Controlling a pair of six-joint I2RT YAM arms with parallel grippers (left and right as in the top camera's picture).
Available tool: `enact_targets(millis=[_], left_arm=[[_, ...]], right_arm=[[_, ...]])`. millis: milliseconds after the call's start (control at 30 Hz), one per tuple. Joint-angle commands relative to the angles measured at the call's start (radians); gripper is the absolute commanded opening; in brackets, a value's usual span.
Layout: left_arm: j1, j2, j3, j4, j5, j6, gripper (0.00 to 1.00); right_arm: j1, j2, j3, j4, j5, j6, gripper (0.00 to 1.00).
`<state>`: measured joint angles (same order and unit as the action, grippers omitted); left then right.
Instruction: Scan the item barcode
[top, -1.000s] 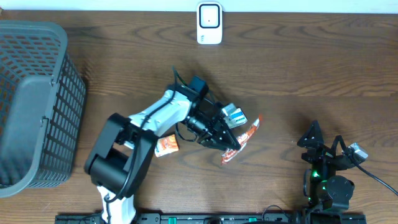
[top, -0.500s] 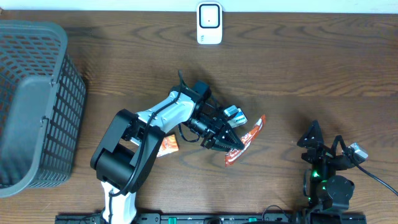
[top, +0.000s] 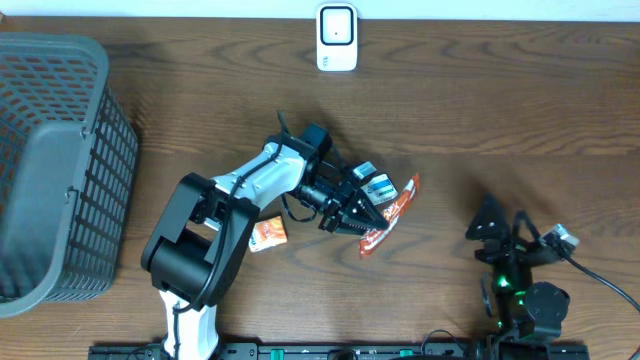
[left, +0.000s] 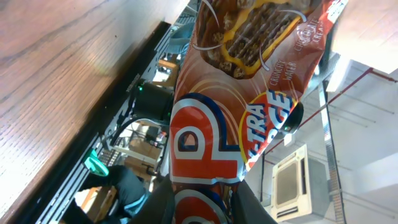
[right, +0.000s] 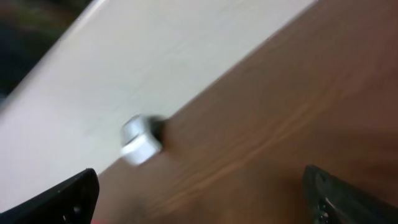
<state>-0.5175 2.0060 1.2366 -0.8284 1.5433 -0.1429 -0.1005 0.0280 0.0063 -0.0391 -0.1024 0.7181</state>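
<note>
The wafer packet is held above the middle of the table by the left gripper (top: 368, 224), whose jaws are closed almost fully on one end of it. In the wrist view the printed front of the wafer packet is seen hanging away from the fingers (left: 249, 208); no barcode can be made out there. The scanner (top: 337, 38) stands at the far edge, well apart from the wafer packet. The right gripper (top: 484, 236) is spread wide near the front edge, and nothing is held in it.

Since only a thin end is pinched, the stiff wafer packet may be swung or pulled loose on the way to the scanner. If the barcode is left facing away or creased, the scan is likely to be missed. A small packet (top: 268, 233) beside the left arm could be brushed if the arm is drawn back.
</note>
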Motion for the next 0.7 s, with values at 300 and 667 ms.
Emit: enact_targets(millis=[300, 667], left_arm=[[0.005, 0.003, 0.004, 0.001, 0.016, -0.037, 0.07], [0.005, 0.003, 0.004, 0.001, 0.016, -0.104, 0.08]], right_arm=[[-0.011, 0.008, 0.001, -0.010, -0.426, 0.727, 0.99], [-0.011, 0.018, 0.000, -0.006, -0.423, 0.619, 0.60]])
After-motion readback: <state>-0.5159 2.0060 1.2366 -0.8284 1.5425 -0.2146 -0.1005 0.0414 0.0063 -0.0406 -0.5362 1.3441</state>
